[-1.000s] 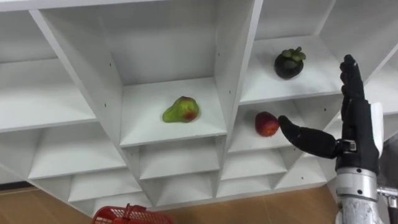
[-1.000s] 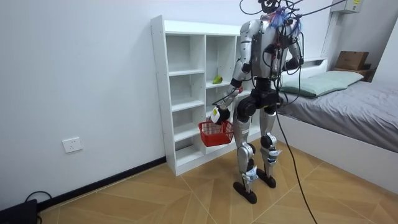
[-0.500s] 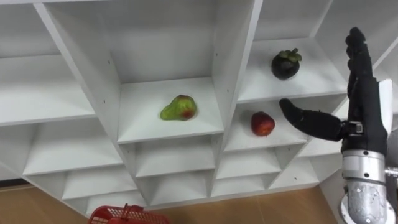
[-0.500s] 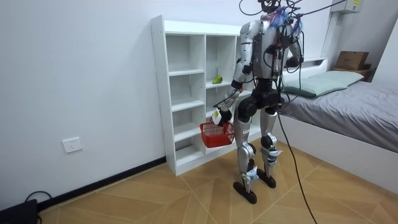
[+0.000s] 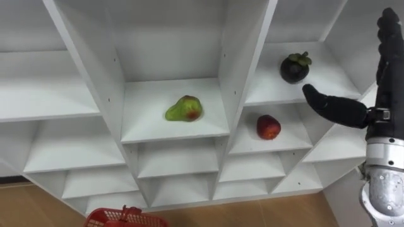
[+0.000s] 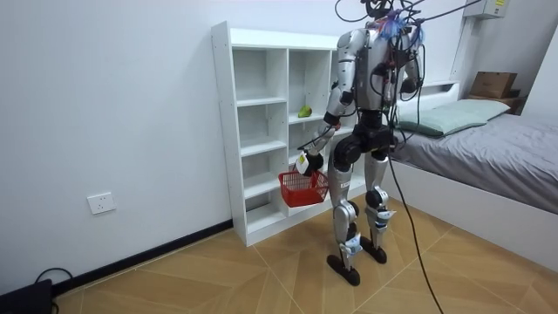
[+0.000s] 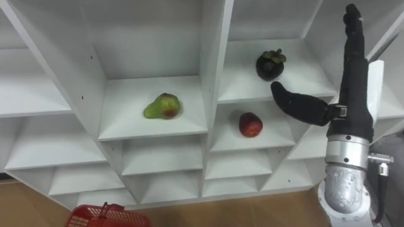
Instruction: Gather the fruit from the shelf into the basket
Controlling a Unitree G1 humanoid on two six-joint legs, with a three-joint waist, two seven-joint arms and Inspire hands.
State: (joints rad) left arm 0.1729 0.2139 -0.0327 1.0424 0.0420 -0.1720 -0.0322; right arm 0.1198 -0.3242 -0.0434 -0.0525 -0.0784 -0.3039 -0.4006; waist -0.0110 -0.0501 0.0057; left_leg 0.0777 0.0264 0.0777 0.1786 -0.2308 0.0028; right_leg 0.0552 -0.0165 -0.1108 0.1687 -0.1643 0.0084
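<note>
Three fruits lie in the white closet [image 5: 88, 94]. A green and red pear [image 5: 184, 108] rests in the middle compartment. To its right a red apple [image 5: 268, 127] sits on a lower shelf, and a dark mangosteen [image 5: 295, 67] sits on the shelf above it. My right hand [image 5: 386, 94] is raised at the right, open with fingers pointing up; its thumb [image 5: 333, 107] reaches left, just below and right of the mangosteen and above the apple, touching neither. In the room view my left hand [image 6: 304, 162] hangs low and holds the red basket [image 6: 302, 187] by its handle.
The basket's rim [image 5: 126, 219] shows at the bottom edge, below the shelves. I stand facing the closet [image 6: 261, 131] on a wooden floor. A bed [image 6: 488, 148] lies at the room view's right, behind me. Other compartments hold nothing.
My right hand has risen and drawn right, away from the apple its thumb was beside; the thumb now sits near the mangosteen's shelf. The view has shifted slightly.
</note>
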